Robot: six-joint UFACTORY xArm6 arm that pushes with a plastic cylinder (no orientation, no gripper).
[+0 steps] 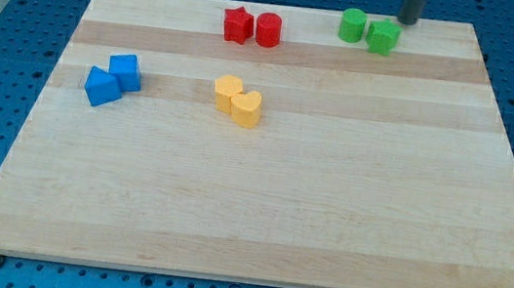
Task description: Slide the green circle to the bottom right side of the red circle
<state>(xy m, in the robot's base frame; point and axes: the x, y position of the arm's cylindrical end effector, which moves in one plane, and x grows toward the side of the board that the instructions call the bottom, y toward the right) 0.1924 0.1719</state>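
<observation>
The green circle [352, 25] stands near the view's top, right of centre, touching a green star-like block [383, 37] on its right. The red circle [268, 29] stands to the left of the green circle, touching a red star [238, 25] on its left. My tip [409, 21] is at the board's top edge, just up and to the right of the green star-like block, a short way right of the green circle.
Two blue blocks [114, 78] sit together at the view's left. Two yellow blocks [238, 100] sit together near the middle-left. The wooden board [258, 213] lies on a blue perforated table.
</observation>
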